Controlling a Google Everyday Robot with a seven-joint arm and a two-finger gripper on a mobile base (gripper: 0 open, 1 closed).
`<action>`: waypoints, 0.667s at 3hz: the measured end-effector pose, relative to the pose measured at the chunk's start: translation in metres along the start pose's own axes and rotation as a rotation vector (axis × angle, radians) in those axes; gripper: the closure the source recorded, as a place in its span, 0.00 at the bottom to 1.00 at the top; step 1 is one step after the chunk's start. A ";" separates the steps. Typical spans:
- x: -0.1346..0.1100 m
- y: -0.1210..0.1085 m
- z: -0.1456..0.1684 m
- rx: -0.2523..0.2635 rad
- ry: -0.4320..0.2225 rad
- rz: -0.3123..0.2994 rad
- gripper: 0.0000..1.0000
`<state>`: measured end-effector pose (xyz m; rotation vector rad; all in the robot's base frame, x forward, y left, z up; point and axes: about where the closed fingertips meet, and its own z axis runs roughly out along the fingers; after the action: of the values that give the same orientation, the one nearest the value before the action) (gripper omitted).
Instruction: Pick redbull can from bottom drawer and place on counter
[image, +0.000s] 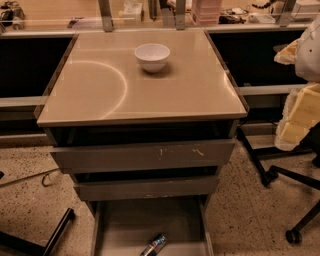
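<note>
The redbull can lies on its side on the grey floor of the bottom drawer, near the drawer's front edge. The bottom drawer is pulled out. The counter is the tan top of the cabinet, with a pale arc mark on its left half. My gripper hangs at the right edge of the view, white and pale yellow, level with the counter's right side and well above and to the right of the can. It holds nothing that I can see.
A white bowl stands on the counter toward the back. Two wider grey drawers sit above the bottom one, slightly open. Office chair legs stand on the speckled floor at right, and another leg at lower left. A long shelf with metal posts runs behind.
</note>
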<state>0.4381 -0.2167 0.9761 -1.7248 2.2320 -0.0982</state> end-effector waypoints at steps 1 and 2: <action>0.000 0.000 0.000 0.000 0.000 0.000 0.00; 0.000 0.014 0.030 -0.029 -0.011 0.035 0.00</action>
<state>0.4334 -0.2091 0.9441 -1.6961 2.2660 -0.0485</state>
